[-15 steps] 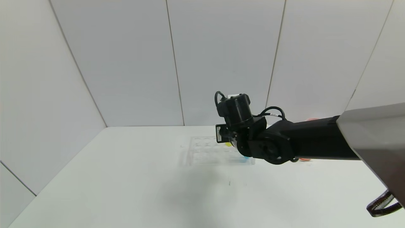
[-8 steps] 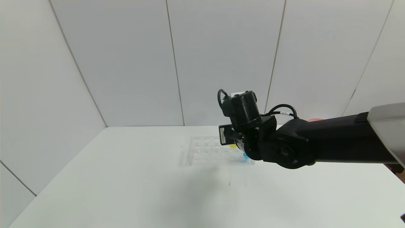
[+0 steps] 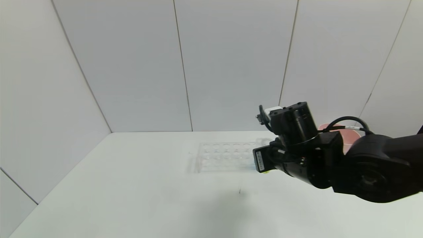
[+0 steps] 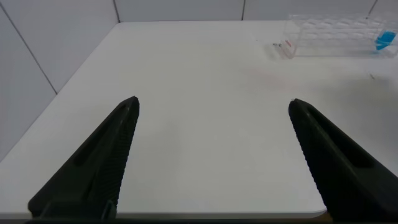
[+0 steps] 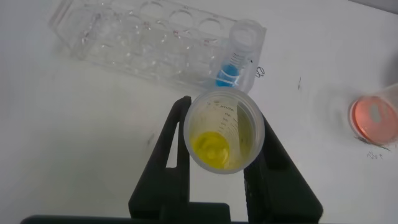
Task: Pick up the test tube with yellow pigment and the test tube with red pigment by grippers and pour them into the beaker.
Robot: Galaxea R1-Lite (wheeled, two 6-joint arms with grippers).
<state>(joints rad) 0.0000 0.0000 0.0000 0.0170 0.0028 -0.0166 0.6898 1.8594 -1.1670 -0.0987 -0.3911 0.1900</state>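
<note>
1. The right gripper (image 5: 219, 163) is clamping the yellow tube (image 5: 222, 132) between its two black fingers (image 5: 169, 155), holding it upright with the open mouth facing the wrist camera and the yellow liquid pooling at the bottom.
2. In the head view, the right gripper (image 3: 264, 162) is hanging just off the right end of the clear rack (image 3: 224, 157), above the white table (image 3: 132, 185); a speck of yellow is showing under the fingers there.
3. The rack (image 5: 149, 43) is standing on the table with most of its holes unfilled; a blue tube (image 5: 239, 53) is sitting in the hole at the rack's end nearest the gripper.
4. The beaker with red liquid (image 5: 376, 118) is standing on the table well to the side of the rack, beyond the end holding the blue tube, apart from the gripper.
5. A pink bowl (image 3: 343, 135) is peeking out behind the right arm, farther from the rack than the gripper.
6. The left gripper (image 4: 211, 155) is hovering over the bare table with its fingers (image 4: 102, 155) spread wide apart and nothing between them; the rack (image 4: 339, 34) is lying far beyond it.
7. I can pick out the beaker in the right wrist view.
</note>
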